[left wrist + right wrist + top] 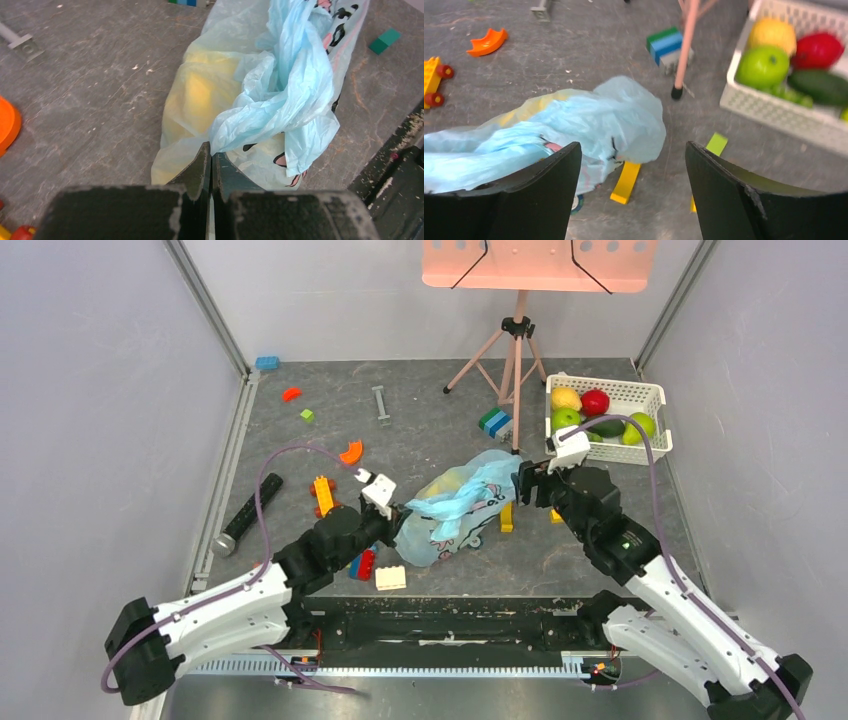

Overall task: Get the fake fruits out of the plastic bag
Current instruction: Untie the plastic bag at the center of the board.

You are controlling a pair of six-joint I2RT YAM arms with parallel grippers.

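The plastic bag [455, 505] lies crumpled on the table [430, 410] at the centre of the overhead frame. Yellow fake fruits [200, 95] show through its skin (their shapes blurred by the film). At the bag's lower-left end, the left gripper [393, 512] has its fingers [197, 167] pressed together on a fold of the plastic. At the upper-right end, the right gripper [631, 147] stands with fingers apart, nothing between them. A white basket [640, 388] sits at upper right.

Crumpled light-blue plastic bag [455, 508] lies on the table [430, 400]; yellow fruit [200, 95], perhaps banana, shows inside.
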